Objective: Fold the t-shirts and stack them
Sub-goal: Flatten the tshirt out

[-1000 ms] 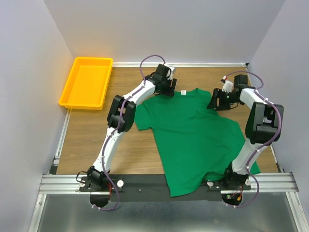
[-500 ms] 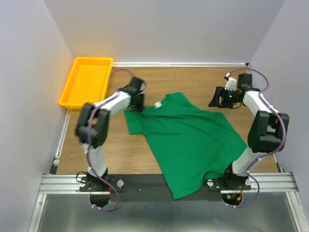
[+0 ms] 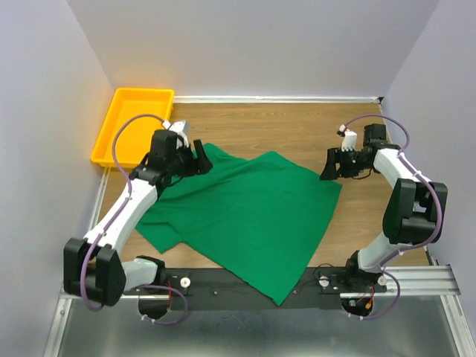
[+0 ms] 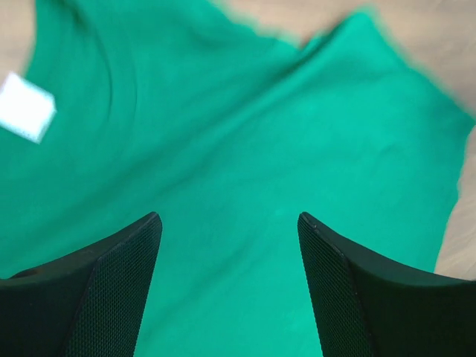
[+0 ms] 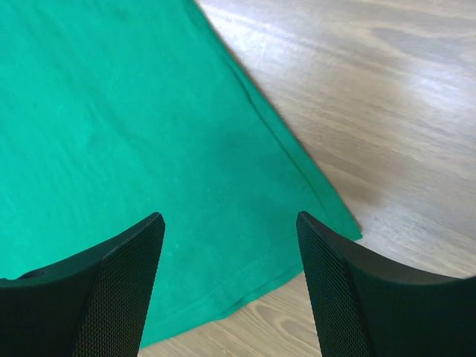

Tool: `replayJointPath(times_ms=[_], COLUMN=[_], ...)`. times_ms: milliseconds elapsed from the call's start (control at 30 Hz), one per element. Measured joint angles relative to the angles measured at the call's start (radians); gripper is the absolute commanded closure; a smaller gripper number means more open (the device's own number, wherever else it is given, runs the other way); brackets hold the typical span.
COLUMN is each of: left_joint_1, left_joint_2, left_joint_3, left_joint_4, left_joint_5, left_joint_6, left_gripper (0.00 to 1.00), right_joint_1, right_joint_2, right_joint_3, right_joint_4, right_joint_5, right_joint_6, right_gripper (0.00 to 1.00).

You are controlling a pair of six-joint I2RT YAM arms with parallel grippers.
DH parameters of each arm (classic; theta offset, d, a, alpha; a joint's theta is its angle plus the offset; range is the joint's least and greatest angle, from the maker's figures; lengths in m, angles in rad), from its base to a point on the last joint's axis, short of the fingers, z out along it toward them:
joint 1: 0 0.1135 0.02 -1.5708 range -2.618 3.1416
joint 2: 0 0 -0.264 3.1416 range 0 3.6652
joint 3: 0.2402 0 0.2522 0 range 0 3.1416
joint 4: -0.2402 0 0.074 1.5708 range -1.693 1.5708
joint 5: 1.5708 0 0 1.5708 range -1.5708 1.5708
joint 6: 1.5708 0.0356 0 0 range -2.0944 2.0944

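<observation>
**Setting.** Pale lilac walls enclose a wood-grain table. An aluminium rail with a black strip runs along its 6 o'clock edge and carries both arm bases.

**Item 1: green t-shirt.** One piece, emerald. It lies spread and loosely rumpled over the middle of the table.
- One corner reaches 10 o'clock, another 2 o'clock.
- The lowest point drapes over the black strip at 6 o'clock.
- A fold line crosses the 8 o'clock portion.
- In the left wrist view the cloth fills almost the whole picture, slightly blurred. A white neck label shows at 9 o'clock.
- In the right wrist view a hemmed corner lies flat on the wood, which shows from 12 to 4 o'clock.

**Item 2: yellow tray.** It sits in the 10 o'clock corner of the table, apart from the shirt.

**Item 3: left arm.** It is bent toward 10 o'clock. The left jaws are over the shirt's far-left corner, spread wide and released, with nothing between them.

**Item 4: right arm.** It reaches to 2 o'clock. The right jaws are just above the shirt's right corner, likewise parted and grasping nothing.
</observation>
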Motion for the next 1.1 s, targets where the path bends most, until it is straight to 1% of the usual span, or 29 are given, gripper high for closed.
replayJointPath(times_ms=[67,133,200,233,267,300,433,467,500,600,667,767,800,833,900,933,1100], left_joint_1=[0.01,0.022,0.039,0.048,0.052,0.056,0.062,0.062,0.062,0.062,0.062,0.062,0.062,0.062,0.062,0.062,0.062], left_joint_2=[0.064,0.169,0.329,0.433,0.498,0.593,0.845,0.871,0.919,1.012,1.049,1.09,1.091,1.087,1.075,1.064,1.018], left_joint_3=[0.079,0.151,0.261,0.324,0.36,0.422,0.636,0.661,0.727,0.856,0.902,0.94,0.939,0.932,0.913,0.893,0.846], left_joint_4=[0.035,0.066,0.093,0.111,0.113,0.099,0.047,0.039,0.004,-0.035,-0.065,-0.117,-0.121,-0.127,-0.127,-0.138,-0.155], left_joint_5=[-0.002,-0.002,-0.003,-0.005,-0.005,-0.007,-0.034,-0.041,-0.051,-0.073,-0.074,-0.069,-0.063,-0.06,-0.055,-0.047,0.009], left_joint_6=[0.02,0.033,0.043,0.049,0.052,0.056,0.072,0.078,0.084,0.107,0.121,0.151,0.163,0.171,0.183,0.196,0.212], left_gripper=[0.21,0.26,0.28,0.28,0.28,0.28,0.28,0.28,0.28,0.32,0.37,0.41,0.44,0.59,0.78,1.0,1.0], right_joint_1=[0.005,0.008,0.01,0.011,0.013,0.015,0.038,0.042,0.045,0.053,0.053,0.053,0.053,0.053,0.053,0.053,0.056], right_joint_2=[0.014,0.057,0.096,0.111,0.123,0.135,0.143,0.143,0.143,0.143,0.142,0.137,0.135,0.134,0.128,0.127,0.127], right_joint_3=[0.008,0.027,0.04,0.044,0.046,0.047,0.049,0.051,0.053,0.056,0.056,0.056,0.056,0.056,0.056,0.056,0.062], right_joint_4=[-0.016,-0.024,-0.026,-0.026,-0.026,-0.026,-0.034,-0.034,-0.034,-0.034,-0.036,-0.037,-0.037,-0.037,-0.038,-0.038,-0.042], right_joint_5=[-0.001,0.014,0.035,0.045,0.054,0.069,0.087,0.087,0.087,0.087,0.087,0.087,0.087,0.087,0.085,0.085,0.08], right_joint_6=[-0.018,-0.03,-0.031,-0.032,-0.032,-0.032,-0.032,-0.032,-0.032,-0.031,-0.031,-0.031,-0.03,-0.029,-0.024,-0.022,-0.01], right_gripper=[0.21,0.21,0.21,0.21,0.21,0.21,0.21,0.21,0.21,0.21,0.21,0.21,0.21,0.21,0.21,0.21,0.21])
